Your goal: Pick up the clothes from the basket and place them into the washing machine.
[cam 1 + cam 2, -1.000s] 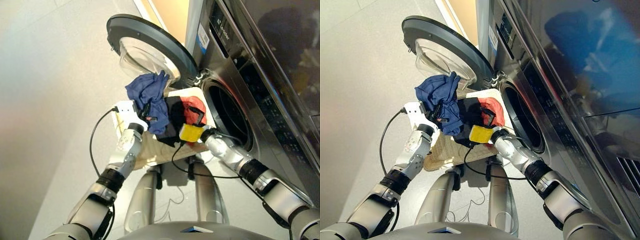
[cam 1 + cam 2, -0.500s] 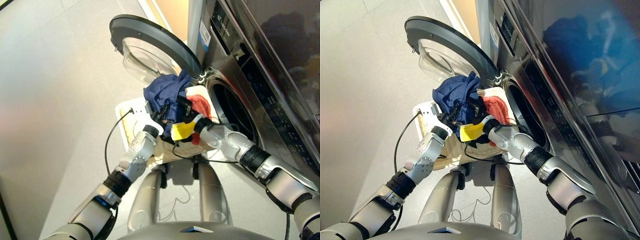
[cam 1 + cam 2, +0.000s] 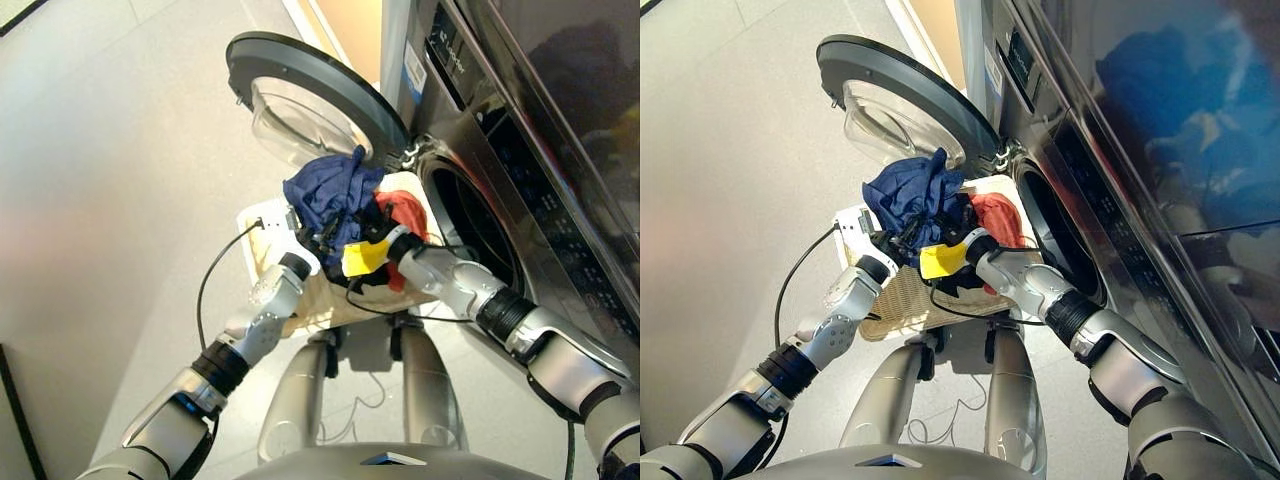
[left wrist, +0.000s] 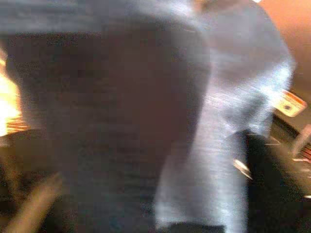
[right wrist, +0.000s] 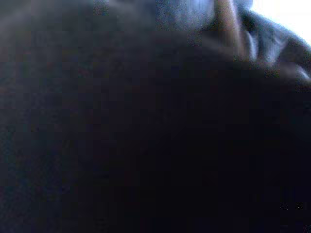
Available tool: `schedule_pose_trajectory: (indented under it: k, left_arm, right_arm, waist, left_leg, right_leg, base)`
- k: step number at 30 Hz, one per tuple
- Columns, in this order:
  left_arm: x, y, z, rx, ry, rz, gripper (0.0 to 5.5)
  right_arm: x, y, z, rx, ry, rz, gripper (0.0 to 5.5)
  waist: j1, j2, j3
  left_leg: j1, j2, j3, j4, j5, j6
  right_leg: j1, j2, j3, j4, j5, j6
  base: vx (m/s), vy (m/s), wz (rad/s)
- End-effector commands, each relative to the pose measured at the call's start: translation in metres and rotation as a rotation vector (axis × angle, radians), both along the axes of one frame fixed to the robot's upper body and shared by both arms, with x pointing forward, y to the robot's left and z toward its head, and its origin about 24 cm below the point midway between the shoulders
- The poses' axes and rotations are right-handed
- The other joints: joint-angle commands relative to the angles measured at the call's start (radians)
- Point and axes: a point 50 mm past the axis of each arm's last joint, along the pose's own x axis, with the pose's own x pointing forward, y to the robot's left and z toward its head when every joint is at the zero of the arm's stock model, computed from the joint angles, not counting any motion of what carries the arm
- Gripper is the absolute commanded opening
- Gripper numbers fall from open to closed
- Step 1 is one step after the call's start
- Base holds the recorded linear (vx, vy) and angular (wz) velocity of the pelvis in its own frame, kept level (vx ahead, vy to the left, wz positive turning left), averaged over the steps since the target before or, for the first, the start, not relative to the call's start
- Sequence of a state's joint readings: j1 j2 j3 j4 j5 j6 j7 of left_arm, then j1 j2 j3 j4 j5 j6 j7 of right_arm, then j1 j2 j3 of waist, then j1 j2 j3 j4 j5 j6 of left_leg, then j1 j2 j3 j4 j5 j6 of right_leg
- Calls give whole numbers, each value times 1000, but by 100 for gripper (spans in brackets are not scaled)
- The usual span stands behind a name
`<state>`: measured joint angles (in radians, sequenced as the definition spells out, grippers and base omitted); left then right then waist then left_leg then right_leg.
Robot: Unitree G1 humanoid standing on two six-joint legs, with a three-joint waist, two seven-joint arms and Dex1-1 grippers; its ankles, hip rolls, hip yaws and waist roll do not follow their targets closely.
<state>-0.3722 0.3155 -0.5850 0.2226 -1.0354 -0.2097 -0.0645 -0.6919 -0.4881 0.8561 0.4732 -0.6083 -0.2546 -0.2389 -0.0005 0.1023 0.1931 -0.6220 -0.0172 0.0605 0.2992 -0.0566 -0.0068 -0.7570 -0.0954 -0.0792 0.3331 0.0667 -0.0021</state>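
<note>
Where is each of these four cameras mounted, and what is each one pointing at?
Left eye view: on the head, looking down at the washing machine, the basket and both arms.
Right eye view: beside it, same scene: the navy garment lifted over the basket.
Left wrist view: on the left wrist; blurred navy cloth fills it.
Right wrist view: on the right wrist; dark cloth fills it.
Both wrist views are blocked by cloth, fingers hidden.

The navy garment (image 3: pixel 330 190) has risen above the basket (image 3: pixel 262 222); the right hand (image 3: pixel 352 232) has moved against it.
</note>
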Motion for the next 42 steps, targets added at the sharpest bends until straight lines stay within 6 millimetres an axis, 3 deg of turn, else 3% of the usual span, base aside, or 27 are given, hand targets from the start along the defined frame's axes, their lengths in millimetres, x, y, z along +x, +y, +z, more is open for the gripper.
schedule_pose_trajectory:
  k: [1, 9, 11, 12, 13, 16, 17, 18, 19, 24, 25, 27, 30, 31, 36, 38, 42]
  left_arm:
    - [-6, -10, 16, -76, -98, -26, 550]
    - [2, 67, -8, -196, 2, 431, 550]
    - [-2, 91, -16, -138, 11, 548, 550]
    - [-2, 91, -17, -138, 11, 548, 550]
    - [-5, 105, -20, -34, -2, 622, 550]
    - [-7, 114, -30, -12, 37, 691, 550]
    - [-8, 117, -38, 9, 69, 723, 550]
    - [-8, 118, -42, 20, 90, 741, 550]
    - [-6, 118, -52, 64, 133, 755, 550]
    - [-5, 107, -59, 123, 164, 732, 550]
    - [-4, 102, -63, 123, 185, 721, 550]
    - [-3, 97, -66, 149, 192, 696, 550]
    - [0, 83, -56, 197, 120, 614, 550]
    - [0, 83, -55, 197, 119, 614, 550]
    - [-4, 81, -45, 278, 29, 536, 550]
    - [-3, 80, -46, 306, 27, 518, 550]
    - [2, 80, -42, 325, 5, 506, 550]
  right_arm:
    - [-3, 19, 20, 257, 8, 20, 0]
    - [-4, -30, -8, 426, 124, -235, 0]
    - [-5, -42, -18, 492, 165, -317, 0]
    - [-5, -42, -18, 492, 166, -317, 0]
    - [-6, -52, -25, 546, 198, -385, 0]
    - [-5, -62, -30, 616, 218, -454, 0]
    - [-4, -66, -33, 665, 235, -495, 0]
    - [-4, -69, -34, 710, 248, -522, 0]
    - [-1, -77, -37, 816, 273, -601, 0]
    - [7, -89, -33, 1070, 296, -703, 0]
    - [12, -90, -24, 1188, 285, -714, 0]
    - [17, -92, -16, 1245, 265, -718, 0]
    - [35, -113, 18, 1477, 148, -752, 0]
    - [35, -113, 18, 1478, 148, -752, 0]
    - [56, -155, 104, 1756, -188, -746, 0]
    - [52, -174, 143, 1843, -388, -729, 0]
    - [37, -205, 191, 1855, -639, -706, 0]
  waist:
    - [-4, -3, -38]
    - [-5, -8, -39]
    - [-3, -3, -39]
    - [-3, -3, -39]
    - [0, 2, -38]
    - [5, 6, -35]
    - [10, 12, -35]
    - [10, 14, -31]
    - [9, 20, -21]
    - [11, 38, 6]
    - [12, 47, 19]
    - [15, 54, 26]
    - [25, 81, 41]
    - [27, 81, 40]
    - [62, 112, 42]
    - [69, 116, 41]
    - [71, 113, 35]
  left_leg:
    - [-70, -18, -22, 13, 35, 20]
    - [-82, -19, -20, 10, 40, 17]
    - [-87, -19, -18, 9, 43, 17]
    - [-88, -19, -18, 8, 43, 17]
    - [-94, -19, -16, 10, 45, 16]
    - [-101, -20, -13, 8, 48, 16]
    - [-89, -17, -18, 8, 20, 11]
    - [-93, -17, -17, 7, 21, 12]
    - [-106, -18, -13, 8, 25, 12]
    - [-160, -21, -8, 29, 29, 13]
    - [-189, -20, -8, 45, 29, 13]
    - [-213, -19, -5, 59, 27, 13]
    - [-284, -19, -6, 96, 18, 16]
    - [-287, -18, -6, 98, 18, 16]
    - [-374, -12, -3, 159, -8, 21]
    - [-401, -10, -6, 181, -20, 22]
    - [-430, -5, -11, 208, -36, 25]
  right_leg:
    - [49, 20, 4, -47, -16, 68]
    - [39, 18, 1, -51, -14, 65]
    - [33, 17, 2, -51, -12, 64]
    - [33, 17, 2, -51, -12, 64]
    - [26, 15, 3, -48, -11, 63]
    - [18, 14, 5, -47, -11, 63]
    - [23, 18, 11, -38, -37, 70]
    - [16, 18, 13, -35, -37, 70]
    - [2, 16, 16, -31, -33, 69]
    - [-52, 9, 19, -9, -32, 66]
    - [-80, 8, 20, 6, -33, 65]
    - [-108, 9, 22, 23, -34, 64]
    - [-181, 8, 26, 64, -44, 60]
    - [-184, 8, 26, 65, -44, 60]
    - [-279, 11, 44, 120, -56, 61]
    - [-308, 15, 49, 143, -62, 62]
    - [-344, 17, 53, 174, -73, 65]
  base:
    - [0, 0, 0]
    - [0, 0, 0]
    - [0, 0, 0]
    - [0, 0, 0]
    - [0, 0, 0]
    - [29, 6, 0]
    - [80, 21, -8]
    - [61, 34, -12]
    - [0, 0, 0]
    - [0, 0, 0]
    - [0, 0, 0]
    - [0, 0, 0]
    - [0, 0, 0]
    - [0, 0, 0]
    - [0, 0, 0]
    - [0, 0, 0]
    - [13, -5, -13]
